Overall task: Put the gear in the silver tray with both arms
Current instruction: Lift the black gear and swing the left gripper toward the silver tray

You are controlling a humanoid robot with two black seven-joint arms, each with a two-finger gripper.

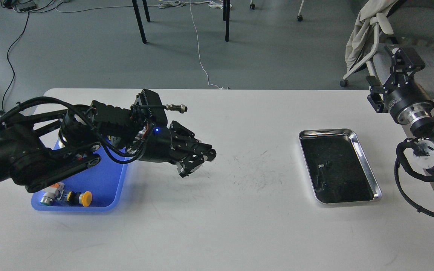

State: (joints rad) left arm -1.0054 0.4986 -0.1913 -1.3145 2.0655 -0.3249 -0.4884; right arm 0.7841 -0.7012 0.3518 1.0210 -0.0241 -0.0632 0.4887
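My left gripper [198, 162] hangs well above the white table left of its middle, pointing right, well clear of the blue tray [107, 184]. Its dark fingers stand slightly apart; I cannot tell whether anything sits between them. The gear is hidden from me. The silver tray [326, 132] lies at the right of the table, far from the left gripper, with its bottom almost entirely dark. My right gripper [399, 62] is raised beyond the table's back right corner, above and behind the silver tray; it is wide open and empty.
The blue tray at the left holds push-button switches [66, 196] at its near end, the rest covered by my left arm. A chair with draped cloth [367, 30] stands behind the right arm. Table legs and cables are on the floor behind.
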